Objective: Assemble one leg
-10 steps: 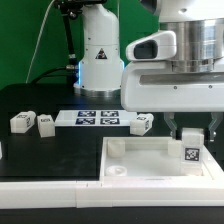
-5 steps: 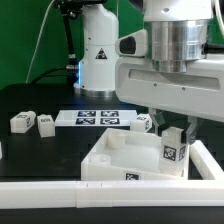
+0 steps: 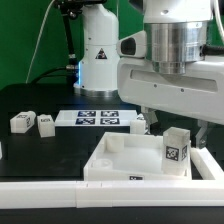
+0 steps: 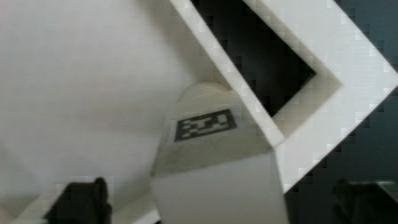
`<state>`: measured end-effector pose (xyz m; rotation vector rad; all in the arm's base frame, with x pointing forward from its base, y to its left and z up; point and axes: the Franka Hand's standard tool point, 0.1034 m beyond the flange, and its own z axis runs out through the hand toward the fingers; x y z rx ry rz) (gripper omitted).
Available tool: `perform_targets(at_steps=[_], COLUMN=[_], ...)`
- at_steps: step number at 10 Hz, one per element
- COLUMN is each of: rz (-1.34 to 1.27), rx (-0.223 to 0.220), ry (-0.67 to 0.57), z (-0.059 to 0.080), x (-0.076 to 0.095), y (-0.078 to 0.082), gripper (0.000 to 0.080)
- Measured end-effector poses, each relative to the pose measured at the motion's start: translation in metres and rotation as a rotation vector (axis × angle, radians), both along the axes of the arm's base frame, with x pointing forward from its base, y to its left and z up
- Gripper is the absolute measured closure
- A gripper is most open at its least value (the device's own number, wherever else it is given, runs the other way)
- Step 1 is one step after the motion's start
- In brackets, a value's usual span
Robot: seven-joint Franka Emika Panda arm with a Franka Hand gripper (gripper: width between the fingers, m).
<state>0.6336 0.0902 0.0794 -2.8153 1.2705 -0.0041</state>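
Note:
A white leg point(image 3: 176, 150) with a black-and-white tag stands upright in the corner of the large white tray-like piece point(image 3: 108, 160) on the exterior view's right. My gripper point(image 3: 176, 120) is right above it, open, with the fingers spread clear of the leg's sides. In the wrist view the leg point(image 4: 214, 150) rises between the two dark fingertips point(image 4: 79, 202), with a gap on each side, by the tray's rim point(image 4: 294, 60). Three more legs lie on the black table: two on the left point(image 3: 22, 122) point(image 3: 46, 123) and one point(image 3: 141, 123) behind the tray.
The marker board point(image 3: 95, 119) lies flat behind the tray. The arm's white base point(image 3: 98, 50) stands at the back. A white rail point(image 3: 40, 186) runs along the table's front edge. A green wall is behind.
The tray and leg shifted and turned early on. My gripper has let go of the leg and moved slightly sideways; the leg stays standing in the tray.

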Motion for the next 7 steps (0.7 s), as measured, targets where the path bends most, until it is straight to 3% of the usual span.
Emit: perform_targets(at_steps=[7], rz=[0.0], rx=[0.0], ry=[0.0], z=[-0.0003], x=[-0.0001], y=[0.0], gripper=[0.015])
